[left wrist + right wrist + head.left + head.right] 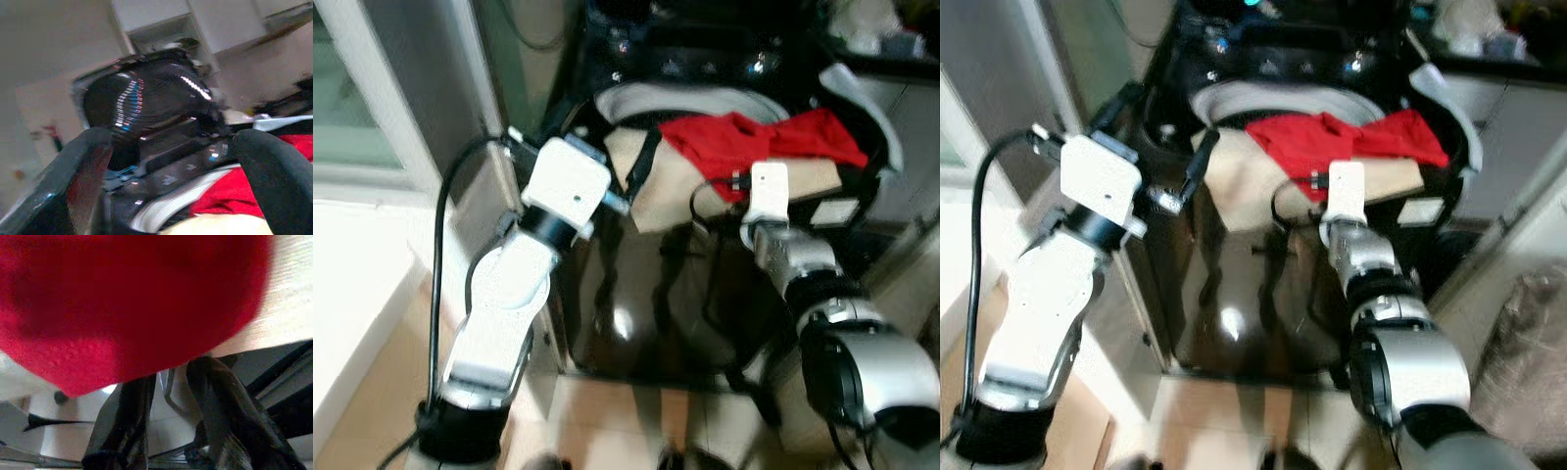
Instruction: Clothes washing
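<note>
Pale floor tiles [607, 416] run under a black top-loading washing machine [646, 313] that stands in a tight corner beside a window frame [372, 117]. Its dark lid [142, 105] stands lifted at the back, and the round white rim of the tub [1263, 98] shows beneath.

Over the front edge of the machine's top lies a pile of clothes. A beige cloth [671, 186] is underneath, with dark reflections showing on the shiny front. A red garment [754, 137] lies on top, spread long across the opening from side to side, partly over the tub.

The right gripper [171, 396] pushes in low at the front of the pile, just under the red garment, where the beige cloth hangs over the edge. Its two black fingers [220, 416] stand a little apart and squeeze nothing. The left gripper [178, 161] waits at the left side of the opening, spread wide and holding nothing, pointed across toward the pile.

The red garment lies just above and beyond the right gripper, so the right arm is nearer. The pile probably needs to be pushed away from the robot and down into the tub.
</note>
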Tool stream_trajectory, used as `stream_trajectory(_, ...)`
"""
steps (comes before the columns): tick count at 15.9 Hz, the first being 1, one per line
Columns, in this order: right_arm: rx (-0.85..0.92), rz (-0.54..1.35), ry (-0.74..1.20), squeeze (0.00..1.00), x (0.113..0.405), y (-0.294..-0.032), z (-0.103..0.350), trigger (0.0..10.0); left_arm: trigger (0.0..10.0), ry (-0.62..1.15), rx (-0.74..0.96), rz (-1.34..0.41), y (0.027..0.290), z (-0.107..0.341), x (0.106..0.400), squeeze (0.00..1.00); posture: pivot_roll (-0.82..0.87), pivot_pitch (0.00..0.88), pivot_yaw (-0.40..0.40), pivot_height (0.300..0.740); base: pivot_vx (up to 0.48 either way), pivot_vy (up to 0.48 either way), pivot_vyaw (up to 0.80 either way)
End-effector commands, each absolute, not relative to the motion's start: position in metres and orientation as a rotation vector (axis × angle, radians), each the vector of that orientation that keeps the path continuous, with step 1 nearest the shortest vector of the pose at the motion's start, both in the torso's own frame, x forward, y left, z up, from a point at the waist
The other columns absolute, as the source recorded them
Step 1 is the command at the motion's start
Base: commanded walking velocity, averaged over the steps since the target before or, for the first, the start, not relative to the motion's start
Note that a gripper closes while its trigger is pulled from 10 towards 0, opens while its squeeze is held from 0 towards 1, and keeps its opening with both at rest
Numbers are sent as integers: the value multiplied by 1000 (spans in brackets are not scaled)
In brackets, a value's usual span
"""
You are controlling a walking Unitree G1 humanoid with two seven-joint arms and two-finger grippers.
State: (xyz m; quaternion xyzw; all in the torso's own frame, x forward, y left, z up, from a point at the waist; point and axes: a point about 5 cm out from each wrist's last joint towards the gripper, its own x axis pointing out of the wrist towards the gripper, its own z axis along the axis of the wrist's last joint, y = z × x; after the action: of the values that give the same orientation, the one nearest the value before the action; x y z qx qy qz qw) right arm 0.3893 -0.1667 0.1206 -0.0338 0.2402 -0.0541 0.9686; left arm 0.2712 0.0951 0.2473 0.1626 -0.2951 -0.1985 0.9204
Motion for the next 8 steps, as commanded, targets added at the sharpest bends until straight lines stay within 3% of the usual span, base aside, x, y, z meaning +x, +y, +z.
stream_trajectory(1, -112, -110, 364, 0, 402, -165, 148, 10000, 10000, -611, 337, -432, 90, 250, 272, 0, 90, 33, -19, 731, 0, 0, 0)
stream_trajectory(8, -266, -78, 84, 0, 424, -142, 224, 10000, 10000, -607, 345, -425, 92, 249, 273, 0, 108, 15, -27, 731, 0, 0, 0)
